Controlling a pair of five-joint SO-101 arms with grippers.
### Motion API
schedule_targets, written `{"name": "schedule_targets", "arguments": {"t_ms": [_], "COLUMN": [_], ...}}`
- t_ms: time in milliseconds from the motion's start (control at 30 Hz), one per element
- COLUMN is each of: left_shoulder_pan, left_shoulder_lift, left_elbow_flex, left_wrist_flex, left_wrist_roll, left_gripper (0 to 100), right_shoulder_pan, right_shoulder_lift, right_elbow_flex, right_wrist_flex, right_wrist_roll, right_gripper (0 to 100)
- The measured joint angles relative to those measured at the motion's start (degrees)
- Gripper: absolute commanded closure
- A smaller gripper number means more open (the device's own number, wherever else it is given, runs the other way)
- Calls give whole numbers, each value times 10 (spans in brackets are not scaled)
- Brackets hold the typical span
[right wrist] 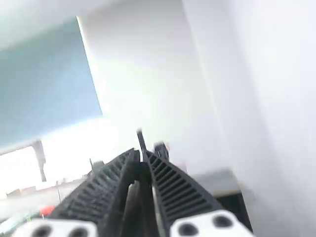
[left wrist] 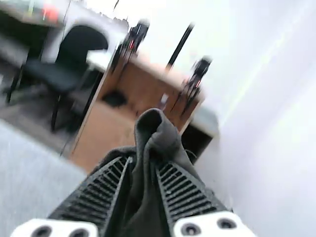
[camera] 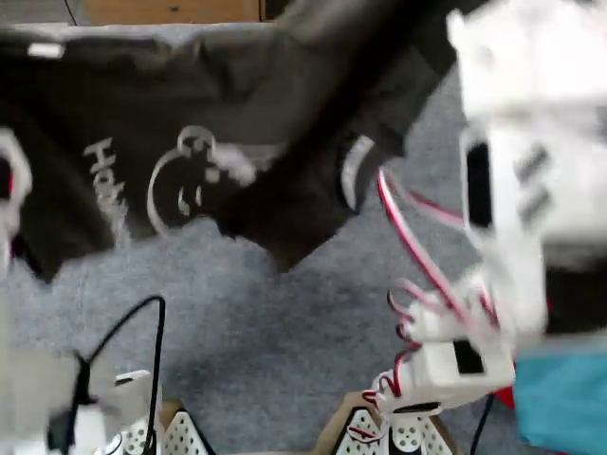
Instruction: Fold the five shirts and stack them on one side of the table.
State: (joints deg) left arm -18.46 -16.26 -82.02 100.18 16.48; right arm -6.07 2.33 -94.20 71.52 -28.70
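Ribbed left end effector (left wrist: pixel 143 163) and right end effector (right wrist: pixel 142 157) pinch the limp charcoal shirt (camera: pixel 123 104).

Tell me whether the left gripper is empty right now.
No: the left gripper is shut on a bunched fold of the dark shirt, which sticks up between its fingers.

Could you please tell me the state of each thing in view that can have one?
Dark grey shirt with white print: unfolded, held up, pinched by both grippers.
Left gripper: shut on the shirt's bunched fabric.
Right gripper: shut on a thin edge of the shirt.
Teal cloth: at rest, ungripped; fold unclear.
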Motion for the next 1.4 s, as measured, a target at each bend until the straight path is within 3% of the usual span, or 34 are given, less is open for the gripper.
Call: {"name": "schedule_targets", "arguments": {"t_ms": [267, 400, 533, 700, 867, 1100, 1233, 1400], "left_shoulder_pan": [0, 0, 0, 0, 0, 0, 0, 0], "left_shoulder_lift": [-132, -135, -136, -134, -111, -54, -7, 23], "left_elbow_flex": [-11, 11, 111, 331, 593, 895, 950, 955], "left_wrist_flex": [0, 0, 0, -12, -163, -510, -659, -711], "left_wrist_roll": [-59, -67, -67, -67, -67, -67, -67, -67], "left_gripper": [981, 981, 980, 980, 980, 980, 980, 980], "right_shoulder_pan": [48, 55, 55, 55, 48, 29, 29, 29], "right_shoulder_lift": [-95, -105, -99, -37, 58, 194, 242, 255], "right_elbow_flex": [-17, -17, 32, 171, 295, 346, 347, 347], "right_wrist_flex": [0, 18, 44, 44, 1, -74, -84, -84], "right_wrist_roll": [0, 0, 0, 0, 0, 0, 0, 0], "right_gripper": [993, 993, 993, 993, 993, 993, 993, 993]}}
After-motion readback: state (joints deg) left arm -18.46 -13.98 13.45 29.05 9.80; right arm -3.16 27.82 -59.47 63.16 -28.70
